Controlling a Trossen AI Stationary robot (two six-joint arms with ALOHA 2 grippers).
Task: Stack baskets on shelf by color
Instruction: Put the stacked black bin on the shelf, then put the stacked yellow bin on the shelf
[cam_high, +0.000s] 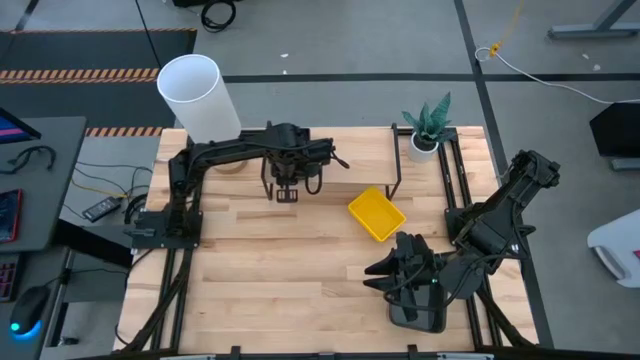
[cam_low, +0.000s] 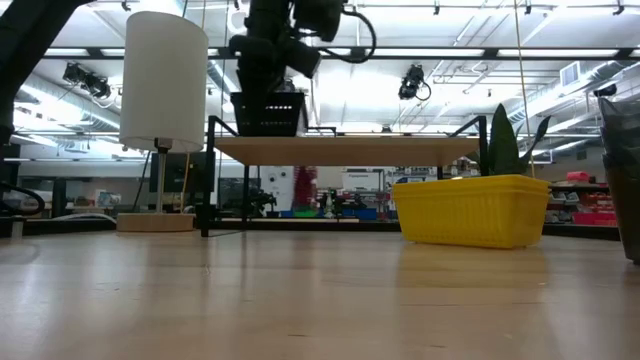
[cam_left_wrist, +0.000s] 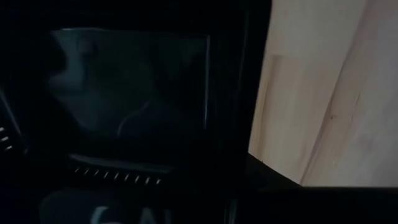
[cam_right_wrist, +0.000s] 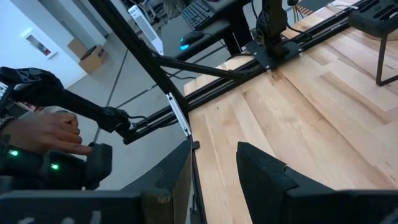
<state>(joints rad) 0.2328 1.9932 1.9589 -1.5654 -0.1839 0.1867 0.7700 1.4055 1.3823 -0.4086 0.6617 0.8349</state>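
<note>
Wooden desk (cam_high: 280, 270), shelf (cam_high: 340, 185) along its far edge. Your left claw (cam_high: 288, 192) grips a black basket (cam_low: 268, 113) at the shelf's left end. A yellow basket (cam_high: 377, 214) lies mid-desk, nearest your right claw (cam_high: 408, 290), which is parted over a grey basket (cam_high: 418, 315) at the near right corner.

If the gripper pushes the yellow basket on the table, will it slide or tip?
The yellow basket probably slides: it sits low, wide and flat on the smooth table. It looks like thin plastic, so likely light and somewhat flexible.
</note>
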